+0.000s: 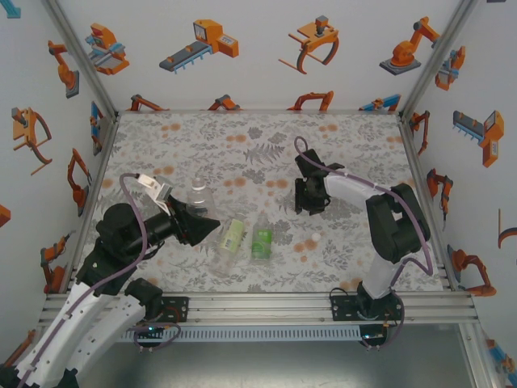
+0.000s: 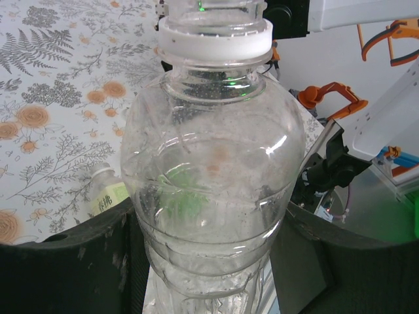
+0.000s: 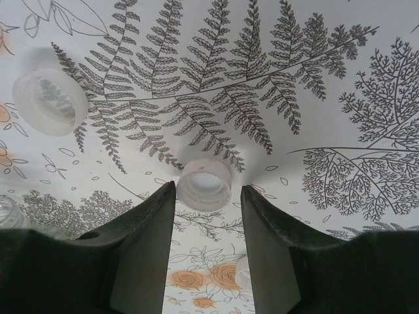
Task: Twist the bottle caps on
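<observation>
Top cam's high up behind the near edge, looking down on the whole table. Left wrist cam is jammed right up against a clear bottle, looking across the table. Right wrist cam sits low, facing down at a white cap. All three share the floral tabletop.

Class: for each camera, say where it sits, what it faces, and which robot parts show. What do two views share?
Top external: above and behind, looking down at the table; both arms, left gripper, right gripper.
Left wrist: on the left arm, facing the unlabelled bottle gripped between its fingers.
Right wrist: facing down at a white cap between its open fingers.
Shared: top and left wrist both show the yellow-green labelled bottle.
</observation>
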